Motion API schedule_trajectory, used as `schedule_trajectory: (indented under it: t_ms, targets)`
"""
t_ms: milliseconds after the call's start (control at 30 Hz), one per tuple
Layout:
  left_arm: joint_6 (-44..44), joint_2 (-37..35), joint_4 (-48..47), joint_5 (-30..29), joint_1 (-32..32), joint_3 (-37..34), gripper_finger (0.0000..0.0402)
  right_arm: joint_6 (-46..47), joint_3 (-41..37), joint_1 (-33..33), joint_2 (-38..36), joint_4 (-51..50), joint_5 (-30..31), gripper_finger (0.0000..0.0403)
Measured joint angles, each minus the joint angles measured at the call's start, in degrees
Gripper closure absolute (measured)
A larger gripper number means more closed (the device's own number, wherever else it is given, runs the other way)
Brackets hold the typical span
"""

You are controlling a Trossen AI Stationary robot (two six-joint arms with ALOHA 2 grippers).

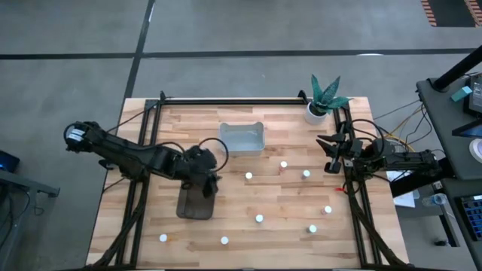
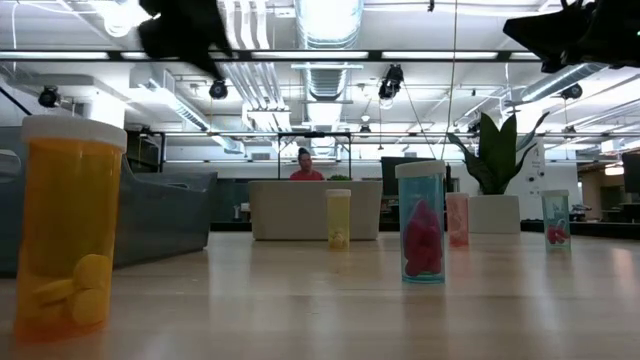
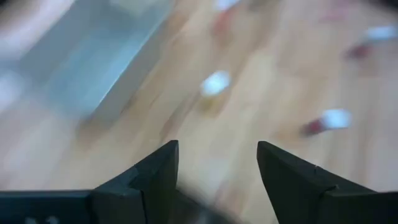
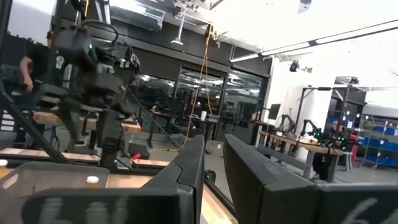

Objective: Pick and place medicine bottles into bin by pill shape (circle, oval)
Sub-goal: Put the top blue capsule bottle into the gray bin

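Several medicine bottles with white caps stand upright on the wooden table, among them one [image 1: 248, 176] near the middle, one [image 1: 259, 219] nearer the front and one [image 1: 163, 238] at the front left. The low view shows an amber bottle [image 2: 70, 235] of yellow pills up close and a clear one [image 2: 421, 235] with pink pills. My left gripper [image 1: 209, 183] [image 3: 217, 149] hangs open, with nothing between its fingers, above the far end of the dark bin [image 1: 194, 205]. My right gripper [image 1: 329, 154] [image 4: 213, 140] is shut, raised at the table's right edge.
A light grey bin [image 1: 242, 139] stands at the far middle of the table. A white plant pot [image 1: 316, 113] sits at the far right corner. Black frame rails run along the left, right and far edges. Open wood lies between the scattered bottles.
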Motion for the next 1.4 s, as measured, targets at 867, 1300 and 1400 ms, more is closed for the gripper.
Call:
schedule_trajectory:
  t_ms: [867,1300,1400]
  targets:
    - [52.78,-11.75,57.66,-3.73,-2.49,-22.58,0.0201,15.31,-0.02,0.15,14.86,9.79,-3.79,0.0351]
    - [66.18,-19.10,76.62,-16.20,-2.46,-35.81,0.0201,15.60,3.49,0.26,24.74,16.19,-3.71,0.0351]
    - [68.15,-20.22,78.15,-19.19,-2.46,-36.50,0.0201,15.12,6.16,0.26,27.51,16.12,-3.72,0.0351]
